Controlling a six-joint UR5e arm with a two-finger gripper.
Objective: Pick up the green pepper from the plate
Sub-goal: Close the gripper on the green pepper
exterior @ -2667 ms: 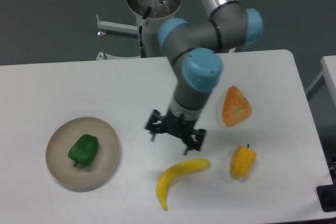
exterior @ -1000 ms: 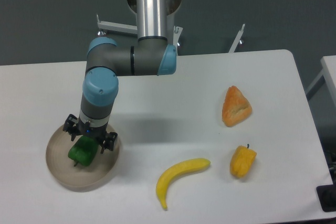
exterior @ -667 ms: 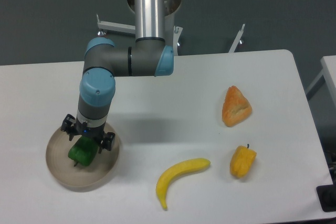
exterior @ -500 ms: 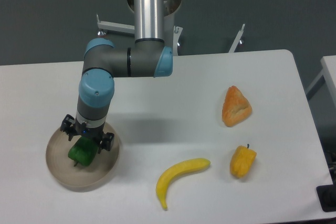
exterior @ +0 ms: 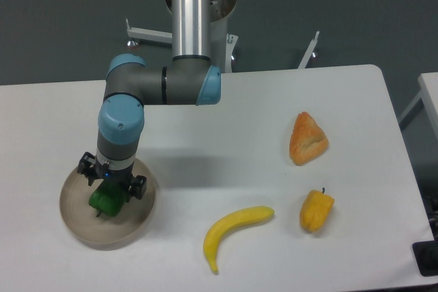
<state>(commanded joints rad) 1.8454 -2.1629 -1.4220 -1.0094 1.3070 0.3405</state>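
Observation:
The green pepper (exterior: 102, 202) lies in the middle of the round beige plate (exterior: 74, 215) at the table's left front. My gripper (exterior: 109, 191) points straight down right over the pepper and covers its upper part. The jaws look spread wide, one on each side of the pepper, so the gripper is open. The fingertips are in view, but I cannot tell whether they touch the pepper.
A yellow banana (exterior: 233, 232) lies at the front centre. A yellow-orange pepper (exterior: 316, 211) sits at the front right, and an orange wedge-shaped item (exterior: 308, 139) lies behind it. The arm's base stands behind the table's far edge.
The arm swung from the table's middle to the plate and came down over the green pepper. Over the last second it shifted slightly left and lower.

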